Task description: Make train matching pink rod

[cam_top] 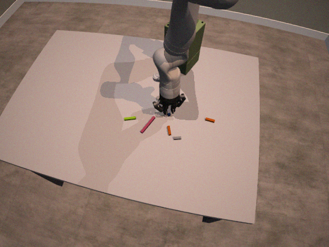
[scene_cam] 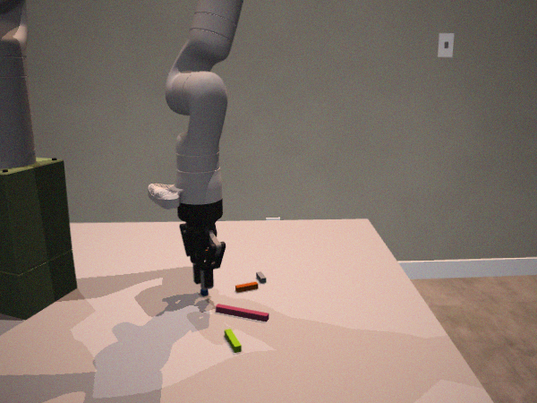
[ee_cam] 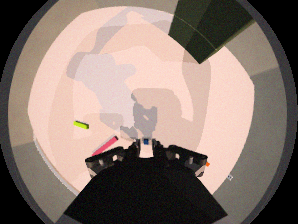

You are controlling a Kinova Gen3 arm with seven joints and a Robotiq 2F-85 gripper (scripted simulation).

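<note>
The small blue rod [cam_top: 169, 114] [scene_cam: 204, 292] lies on the table right under my gripper [cam_top: 167, 112] [scene_cam: 203, 286] [ee_cam: 145, 147]. The fingers are low, partly open, and stand on either side of it without pinching it. The pink rod [cam_top: 147, 124] [scene_cam: 242, 312] [ee_cam: 103, 145] lies slantwise just left of the gripper. The lime rod [cam_top: 129, 118] [scene_cam: 233, 340] [ee_cam: 81, 124] lies farther left. One orange rod [cam_top: 169, 130] [scene_cam: 246, 287] and the grey rod [cam_top: 177, 138] [scene_cam: 260, 277] lie near each other in front of the gripper.
A second orange rod [cam_top: 209, 119] lies alone to the right. The arm's green base block [cam_top: 195, 46] [scene_cam: 31, 233] stands at the back of the white table [cam_top: 68, 82].
</note>
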